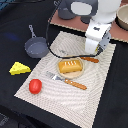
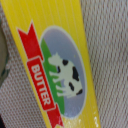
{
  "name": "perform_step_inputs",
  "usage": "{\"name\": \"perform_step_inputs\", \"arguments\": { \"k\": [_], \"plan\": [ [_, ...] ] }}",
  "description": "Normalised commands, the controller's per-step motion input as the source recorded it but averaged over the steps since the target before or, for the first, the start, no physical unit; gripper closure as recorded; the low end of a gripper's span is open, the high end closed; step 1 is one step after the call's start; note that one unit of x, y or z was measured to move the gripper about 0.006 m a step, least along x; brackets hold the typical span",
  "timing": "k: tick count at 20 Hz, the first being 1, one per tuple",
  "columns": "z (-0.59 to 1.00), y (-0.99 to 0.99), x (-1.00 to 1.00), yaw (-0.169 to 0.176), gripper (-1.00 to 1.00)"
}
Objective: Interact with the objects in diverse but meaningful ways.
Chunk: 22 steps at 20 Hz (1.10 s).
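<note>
Setting: a striped placemat (image 1: pixel 95 107) is lying on a dark table (image 1: pixel 12 20), carrying most of the toy kitchen items as a mock place setting.
Bread loaf (image 1: pixel 69 66): resting on a small plate (image 1: pixel 61 75) near the middle of the placemat, as a served dish would be.
Cutlery: a wooden-handled fork (image 1: pixel 67 80) is lying just beside the plate toward the placemat's near edge; a second wooden handle, probably the knife (image 1: pixel 90 59), is showing at the plate's far side, partly hidden by the arm.
Tomato (image 1: pixel 35 86): sitting at the placemat's corner on the exterior view's left.
Cheese wedge (image 1: pixel 19 68): lying off the placemat on the bare table, well apart from the gripper.
Saucepan (image 1: pixel 36 48): standing on the table just beyond the placemat's edge on the exterior view's left, handle pointing away from the mat.
Butter block (image 2: pixel 60 55): lying flat on the placemat weave, label up, filling the wrist view; it is therefore judged to be directly beneath the gripper, near the placemat's far edge.
Gripper (image 1: pixel 93 53): hanging low over the far part of the placemat, pointing down; its fingers are not showing in either view, so whether it is open, closed or holding anything cannot be told.
Likely step: lining up over the butter block for a grasp.
</note>
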Motion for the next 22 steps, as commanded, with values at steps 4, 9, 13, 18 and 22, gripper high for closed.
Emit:
{"name": "perform_step_inputs", "arguments": {
  "k": [4,9,13,18,22],
  "plan": [
    [-0.08,0.19,0.33,0.023,1.0],
    [-0.15,0.21,0.36,0.027,1.0],
    [-0.3,0.27,0.42,0.041,1.0],
    [-0.54,0.26,0.36,0.047,1.0],
    [-0.68,0.12,0.06,0.046,1.0]
  ]
}}
